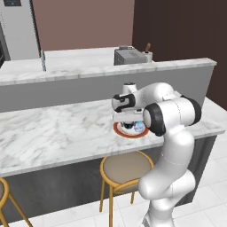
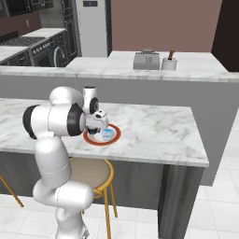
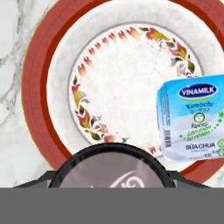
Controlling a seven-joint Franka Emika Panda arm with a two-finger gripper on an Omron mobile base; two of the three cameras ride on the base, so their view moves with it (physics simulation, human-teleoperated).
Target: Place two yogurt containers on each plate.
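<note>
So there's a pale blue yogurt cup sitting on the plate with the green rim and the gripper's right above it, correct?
Not quite: the plate has a red-orange rim, not green, as the hand view shows. The pale blue yogurt cup does sit on it, and the gripper is right above it.

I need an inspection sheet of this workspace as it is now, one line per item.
Surface: white marble counter, with a raised grey ledge behind it.
Job's things: red-rimmed plate on the counter; pale blue yogurt cup lying on the plate; dark yogurt cup at the gripper, above the plate's edge.
Clutter: nothing seen on the counter.
Grippers: gripper low over the plate; the dark cup sits at its tips, but the grip cannot be told.
Cables: nothing seen.
Surroundings: stool under the counter; toaster and a pot on the back counter; stove at left.
</note>
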